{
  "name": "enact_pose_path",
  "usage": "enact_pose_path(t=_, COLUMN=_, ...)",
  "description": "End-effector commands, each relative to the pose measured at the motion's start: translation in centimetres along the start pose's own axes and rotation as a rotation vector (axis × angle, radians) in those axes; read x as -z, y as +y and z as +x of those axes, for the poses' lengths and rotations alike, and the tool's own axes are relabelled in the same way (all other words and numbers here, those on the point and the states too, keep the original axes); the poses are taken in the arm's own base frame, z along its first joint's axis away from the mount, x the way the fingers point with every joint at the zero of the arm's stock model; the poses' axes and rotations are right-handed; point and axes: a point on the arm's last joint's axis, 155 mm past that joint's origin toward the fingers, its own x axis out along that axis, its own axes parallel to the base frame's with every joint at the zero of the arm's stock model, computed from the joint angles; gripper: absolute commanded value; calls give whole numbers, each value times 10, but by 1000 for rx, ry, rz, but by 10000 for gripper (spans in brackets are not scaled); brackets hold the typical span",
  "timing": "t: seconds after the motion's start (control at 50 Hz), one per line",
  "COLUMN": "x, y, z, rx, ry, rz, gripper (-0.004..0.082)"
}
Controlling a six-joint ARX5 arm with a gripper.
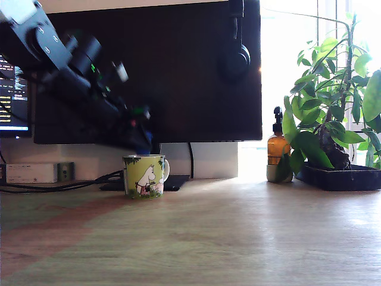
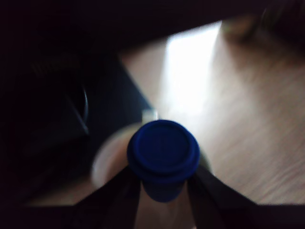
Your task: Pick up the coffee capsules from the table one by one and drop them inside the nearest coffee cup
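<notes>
One black robot arm enters the exterior view from the upper left and slopes down toward the middle. Its pincer (image 1: 141, 138) hangs directly above the green-and-white ceramic mug with a white cartoon figure (image 1: 144, 176), close to the rim. The arm is motion-blurred, and the pincer's grip cannot be read from this view; only a dark blue patch shows at its tip. The mug stands upright on the broad light wood-grain desk (image 1: 238, 232), its white handle turned to the exterior view's right. Behind it sits a large dark monitor (image 1: 172, 65). An amber pump bottle (image 1: 277, 150) and a leafy green plant in a black tray (image 1: 333, 119) stand well apart from the mug at the exterior view's right. A white box with cables (image 1: 31, 173) rests at the exterior view's left.

Wrist view: the pincer (image 2: 163, 183) is closed narrowly around a small bright blue plastic tapered capsule (image 2: 163, 152), one dark finger (image 2: 121, 195) pressing on each side of its body. The capsule's round face is turned to the camera. The pale rim of the mug (image 2: 102, 160) appears blurred directly behind the capsule, with desk surface (image 2: 252, 138) beyond.
</notes>
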Motion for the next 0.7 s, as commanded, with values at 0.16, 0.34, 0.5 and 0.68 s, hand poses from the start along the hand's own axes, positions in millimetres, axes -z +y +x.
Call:
enact_pose_path(t=0.16, x=-8, y=-1, z=2, rx=0, ry=-7, rz=31, gripper=198)
enact_pose_path(t=0.34, x=-3, y=-2, z=2, rx=2, ry=12, rz=25, gripper=198)
enact_pose_path(t=0.5, x=3, y=-2, z=1, rx=4, ry=39, rz=17, gripper=202)
enact_pose_path(t=0.68, x=2, y=-2, z=0, rx=5, ry=41, rz=16, gripper=481)
